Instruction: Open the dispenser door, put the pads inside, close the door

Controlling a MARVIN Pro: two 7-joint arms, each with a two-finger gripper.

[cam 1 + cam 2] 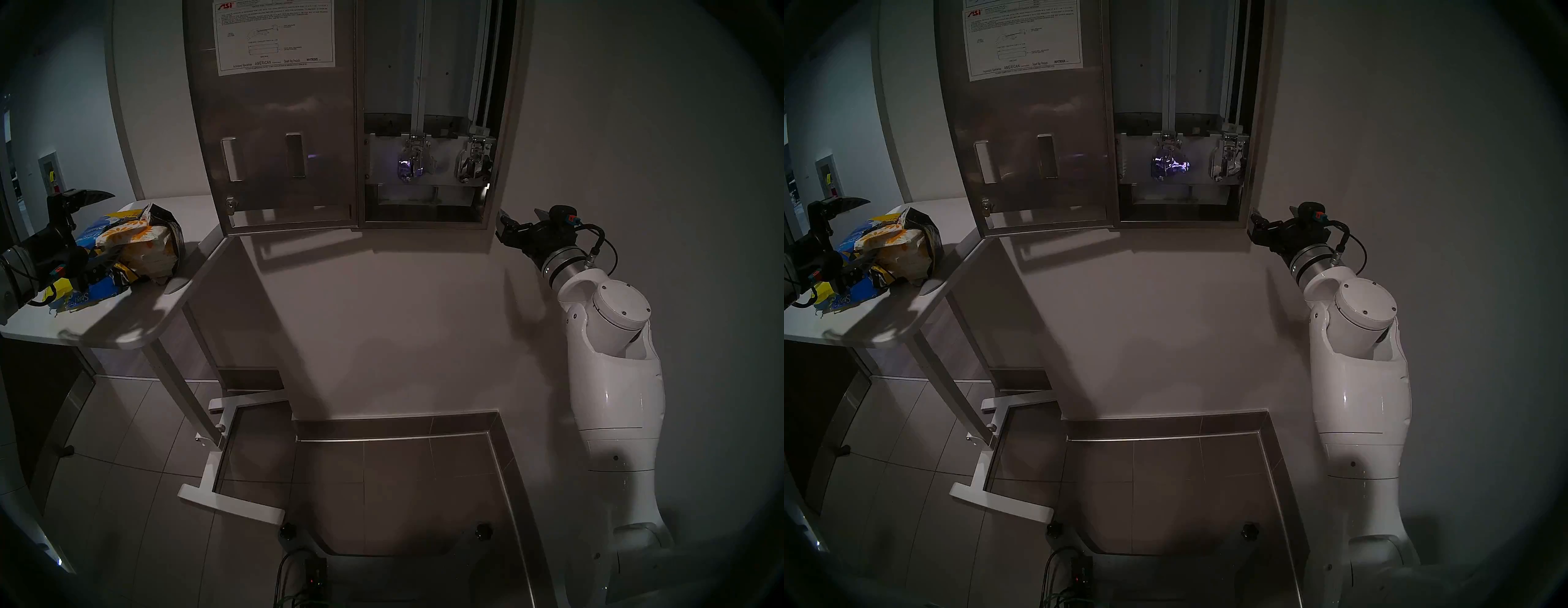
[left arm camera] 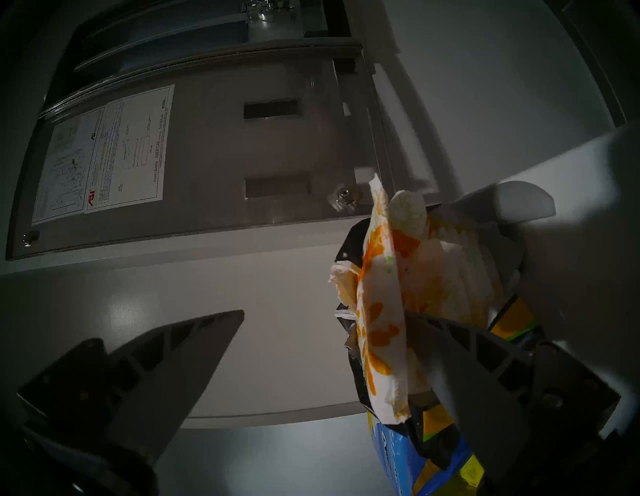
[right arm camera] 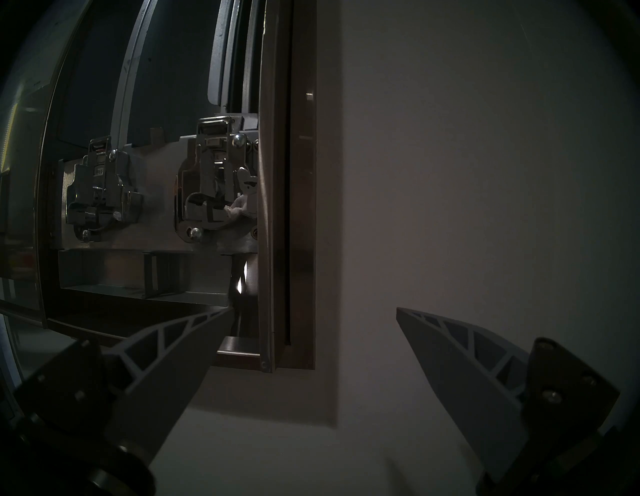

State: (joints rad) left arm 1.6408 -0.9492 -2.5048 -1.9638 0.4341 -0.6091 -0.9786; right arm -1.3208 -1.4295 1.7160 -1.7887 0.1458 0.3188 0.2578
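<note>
- The dispenser door [image 1: 271, 140] hangs swung wide to the left, its white instruction sheet [image 1: 273, 34] facing me, so the dispenser [image 1: 428, 110] is open and I judge the loading step is next.
- My left gripper [image 2: 322, 318] has its fingers spread and released, holding nothing; one finger lies against the orange-flowered pads [image 2: 388, 311], the other is out over bare wall.
- The pads sit bunched in a torn blue-and-yellow bag [image 1: 91, 293] on the small white table [image 1: 127, 327], left of the cabinet and below the door's lower corner.
- My right gripper [image 3: 313, 313] is released too, empty, hovering near the cabinet's lower right corner.
- Risk: if I close now, I may pinch bag plastic along with a pad and drag the whole bag off the table.
- Risk: the packets are soft and crumpled together, so two could lift at once or one could slip out on the way.
- Risk: carrying toward the chutes, my left arm could knock the door's bottom edge, which hangs just above the table corner, and swing it partly shut.
- Count: one door, two lever slots in it, two locks; two chrome levers [image 3: 104, 194] inside; one bag.
- Pads: I make out at least two flowered ones; the exact number is hidden in the bag.
</note>
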